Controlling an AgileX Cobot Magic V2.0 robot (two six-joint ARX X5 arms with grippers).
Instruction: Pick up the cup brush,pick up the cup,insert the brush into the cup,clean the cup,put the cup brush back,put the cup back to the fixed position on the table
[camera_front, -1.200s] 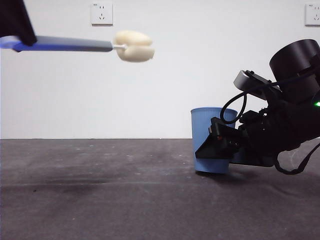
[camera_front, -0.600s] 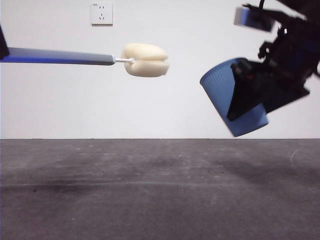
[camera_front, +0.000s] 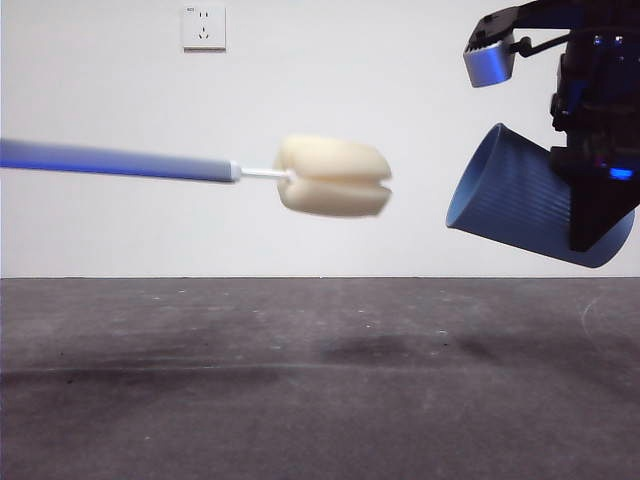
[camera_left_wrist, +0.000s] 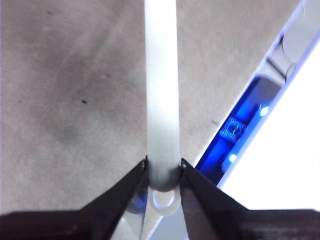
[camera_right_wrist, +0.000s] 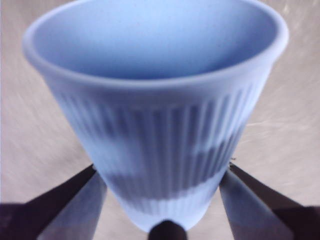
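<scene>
cup (camera_front: 520, 208) now hangs in the upper right of the front frame, tipped almost onto its side with its mouth turned left toward the brush (camera_front: 332, 176). half a second ago it sat steeper, mouth up and to the left, and a second ago it stood on the table (camera_front: 300, 400) at lower right. the right gripper (camera_right_wrist: 162, 200) has its jaws closed against the ribbed lower wall, near the base. the sponge head has also travelled: from upper left it has come right and a little lower, to just left of centre, roughly level with the cup's mouth but clear of it, with open wall between them. the left gripper (camera_left_wrist: 164, 172) pinches the grey handle just above its looped end, jaws narrow around it. both pick-ups look done, and mouth and sponge are lining up, so insertion seems the step in hand. the head looks nearly as broad as the opening, so aim will matter.
</scene>
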